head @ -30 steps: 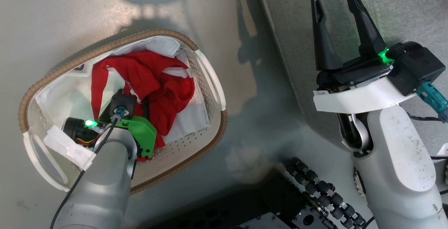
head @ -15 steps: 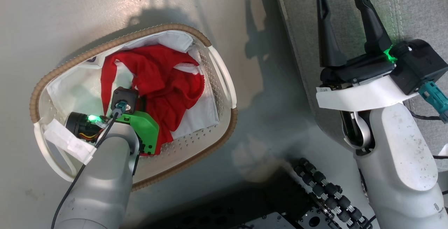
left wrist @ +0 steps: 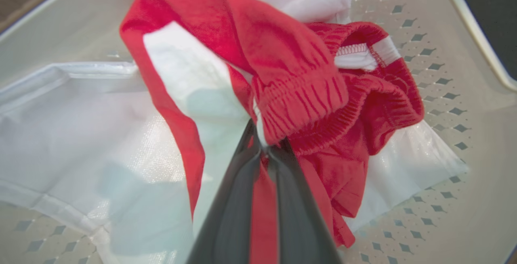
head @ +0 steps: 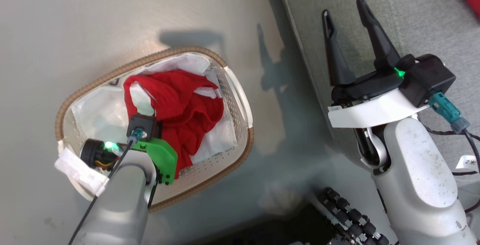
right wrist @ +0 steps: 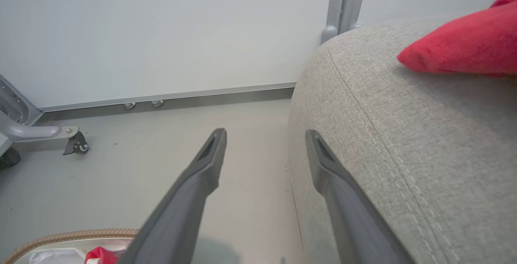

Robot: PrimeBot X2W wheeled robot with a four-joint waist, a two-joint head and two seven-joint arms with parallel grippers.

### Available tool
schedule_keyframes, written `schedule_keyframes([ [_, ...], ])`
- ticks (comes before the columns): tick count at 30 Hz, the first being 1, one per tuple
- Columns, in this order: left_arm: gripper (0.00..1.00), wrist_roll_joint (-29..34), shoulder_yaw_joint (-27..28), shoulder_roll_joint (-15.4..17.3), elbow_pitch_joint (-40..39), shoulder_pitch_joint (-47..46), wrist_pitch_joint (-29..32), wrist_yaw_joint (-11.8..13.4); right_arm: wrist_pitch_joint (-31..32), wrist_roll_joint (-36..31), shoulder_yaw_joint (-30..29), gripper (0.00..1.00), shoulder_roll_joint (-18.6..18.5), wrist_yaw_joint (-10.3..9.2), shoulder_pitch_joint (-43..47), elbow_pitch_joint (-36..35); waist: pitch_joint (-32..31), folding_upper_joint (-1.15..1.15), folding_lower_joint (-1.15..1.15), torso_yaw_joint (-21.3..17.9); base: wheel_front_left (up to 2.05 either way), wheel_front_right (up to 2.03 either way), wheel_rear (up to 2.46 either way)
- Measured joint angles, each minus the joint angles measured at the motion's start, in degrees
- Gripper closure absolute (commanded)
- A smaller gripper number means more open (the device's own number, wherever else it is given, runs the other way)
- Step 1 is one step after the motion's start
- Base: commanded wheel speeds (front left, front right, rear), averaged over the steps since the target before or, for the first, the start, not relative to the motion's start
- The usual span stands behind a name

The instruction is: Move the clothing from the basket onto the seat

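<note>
One red garment point(head: 183, 106) is lying bunched inside the basket point(head: 210, 164), on top of a white sheet point(head: 93, 110) that is lining the basket bottom. In the left wrist view the red garment point(left wrist: 299, 66) is showing a white side panel and a gathered elastic band point(left wrist: 299, 106). My left gripper point(left wrist: 264, 143) is clamping onto the red garment: both dark fingers are pressing together on the cloth just below the elastic band, and a strip of red fabric is running down between them. The basket is standing on the pale floor point(head: 112, 12), beside the seat point(head: 412, 20) and apart from it.

My right gripper point(head: 344, 9) is hovering over the front edge of the seat with its fingers spread wide and nothing between them. In the right wrist view the right gripper point(right wrist: 266, 135) is pointing along the boundary of floor and seat point(right wrist: 404, 135). A red fabric item point(right wrist: 464, 42) is resting on the seat; I cannot tell what it is.
</note>
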Motion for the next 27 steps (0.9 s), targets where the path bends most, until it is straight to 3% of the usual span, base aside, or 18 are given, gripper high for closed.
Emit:
schedule_keyframes([
  [16,1.0,-5.37,-4.83,0.0,-10.5,10.95,0.0,-1.67,0.0,-1.11,1.47,0.0,0.03,0.0,6.39,5.44,-13.79,0.0,0.0,2.13,0.0,0.0,0.0],
  [27,1.0,-7.62,-8.04,0.0,-19.39,17.3,0.0,-1.22,0.0,-1.71,0.75,0.0,0.05,0.0,12.13,7.93,-22.99,0.0,-0.01,5.59,0.0,0.0,0.0],
])
